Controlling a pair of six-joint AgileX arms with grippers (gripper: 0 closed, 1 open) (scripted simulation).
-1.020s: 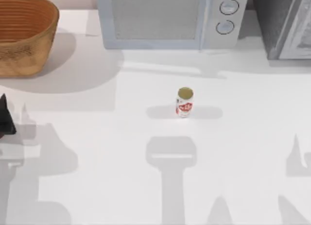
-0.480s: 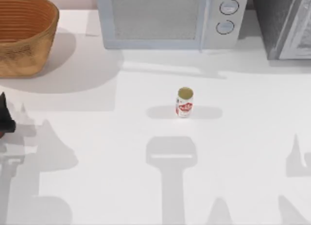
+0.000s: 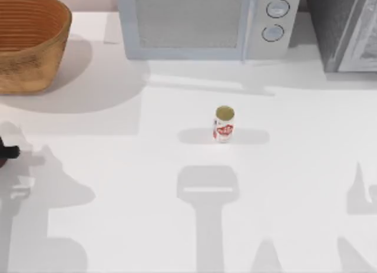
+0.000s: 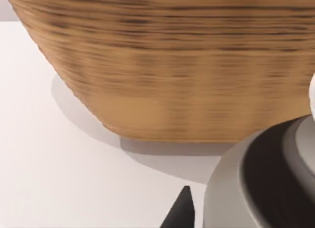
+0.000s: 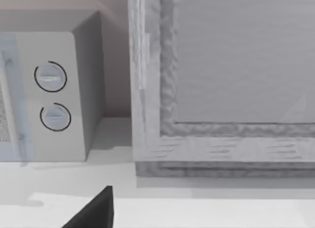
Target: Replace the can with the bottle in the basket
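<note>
Can (image 3: 224,124) stands mid-table, basket (image 3: 29,40) far-left.

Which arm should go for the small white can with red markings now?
Neither is close. The small white can with red markings stands mid-table, outside the orange-brown wicker basket. The left gripper sits at the table's left edge near the basket, so left probably suits any basket work.

white table (image 3: 118,184), grey microwave (image 3: 203,22), shadows
</note>
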